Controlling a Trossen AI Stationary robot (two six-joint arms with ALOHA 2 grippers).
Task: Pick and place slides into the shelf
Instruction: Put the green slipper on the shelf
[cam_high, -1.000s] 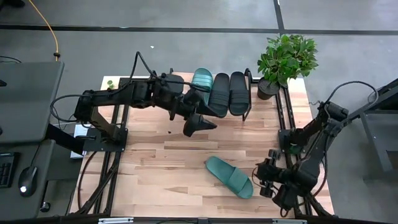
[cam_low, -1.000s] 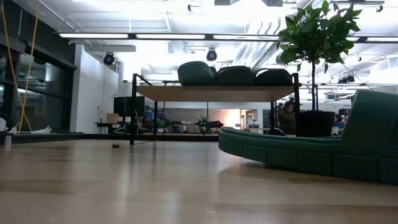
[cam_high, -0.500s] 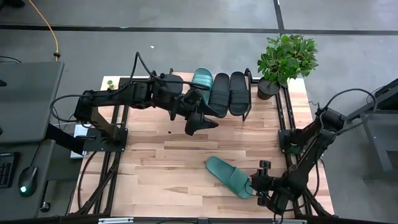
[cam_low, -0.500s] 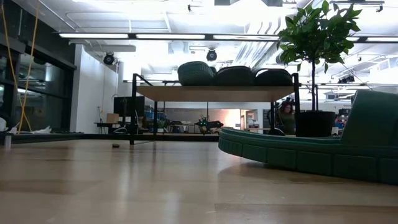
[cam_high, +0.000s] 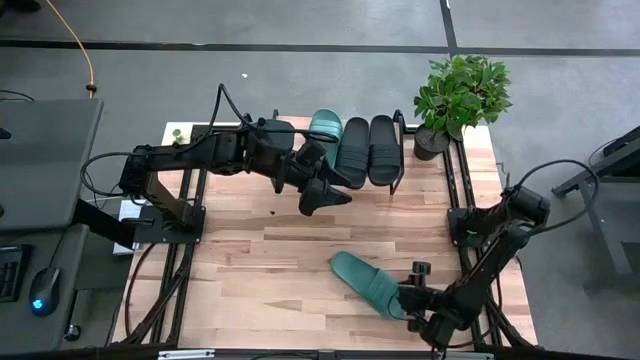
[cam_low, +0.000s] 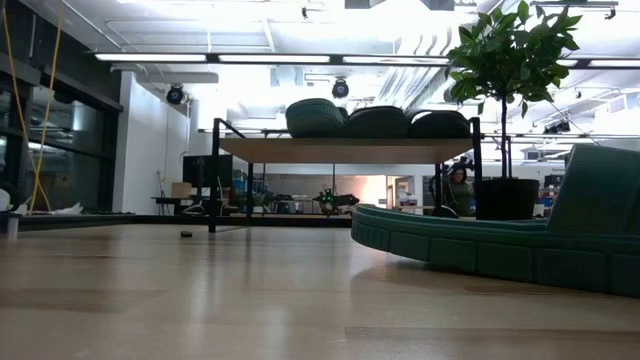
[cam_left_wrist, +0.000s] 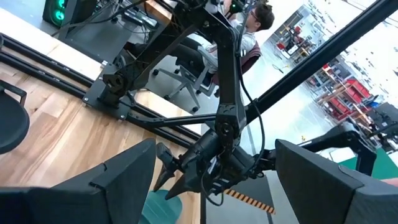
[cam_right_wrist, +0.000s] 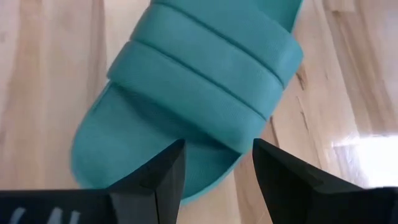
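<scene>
One teal slide (cam_high: 368, 283) lies sole-down on the table, right of centre, also seen in the low view (cam_low: 480, 245). My right gripper (cam_high: 405, 298) is open at that slide's right end. In the right wrist view its gripper (cam_right_wrist: 217, 163) hangs just above the teal slide (cam_right_wrist: 199, 93), one finger on each side of the edge near the wide strap (cam_right_wrist: 205, 81), and I see no touch. The shelf (cam_high: 398, 150) stands at the far edge. Its top board (cam_low: 345, 150) carries a second teal slide (cam_high: 323, 128) and two black slides (cam_high: 368, 150). My left gripper (cam_high: 328, 195) is open and empty in front of the shelf.
A potted plant (cam_high: 460, 95) stands at the table's far right corner, next to the shelf. Bare wooden tabletop (cam_high: 260, 270) lies left of the teal slide. The left wrist view looks across at the right arm (cam_left_wrist: 217, 143) and at a seated person (cam_left_wrist: 252, 25) beyond the table.
My right gripper has moved down at the right end of the teal slide. The slide itself has stayed in place.
</scene>
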